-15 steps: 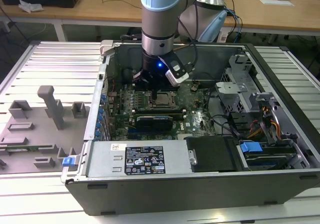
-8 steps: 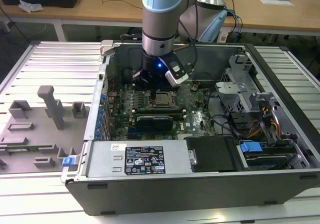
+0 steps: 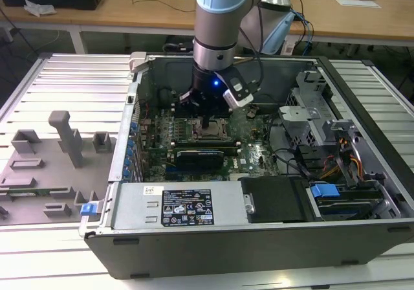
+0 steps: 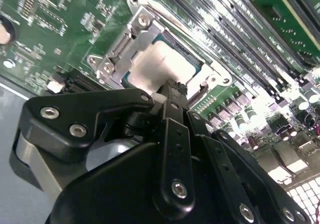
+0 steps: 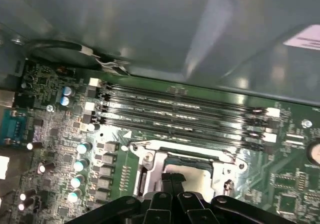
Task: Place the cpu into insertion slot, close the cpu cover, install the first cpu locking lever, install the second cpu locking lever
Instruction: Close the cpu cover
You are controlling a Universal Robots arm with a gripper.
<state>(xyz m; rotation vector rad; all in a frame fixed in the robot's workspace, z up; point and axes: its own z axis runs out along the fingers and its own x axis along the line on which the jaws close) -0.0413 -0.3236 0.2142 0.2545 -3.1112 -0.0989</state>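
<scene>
In the exterior view the arm reaches straight down into the open computer case (image 3: pixel 259 251), and the gripper (image 3: pixel 206 123) stands over the socket near the middle of the motherboard (image 3: pixel 255 154), just behind the long black card (image 3: pixel 200 155). In both wrist views the gripper (image 4: pixel 172 86) (image 5: pixel 173 178) has its two narrow black fingers drawn together with nothing between them. Their tips point down at the cpu (image 4: pixel 157 66) (image 5: pixel 195 171), at the edge of its pale top; I cannot tell whether they touch it. The cpu lies flat in the socket, directly under the fingertips. The cpu cover (image 4: pixel 125 41) (image 5: pixel 152 159) appears to lie down around it, its silvery frame bordering the chip and its open centre leaving the pale top bare. The memory slots (image 5: pixel 180 114) run alongside the socket, just beside it.
</scene>
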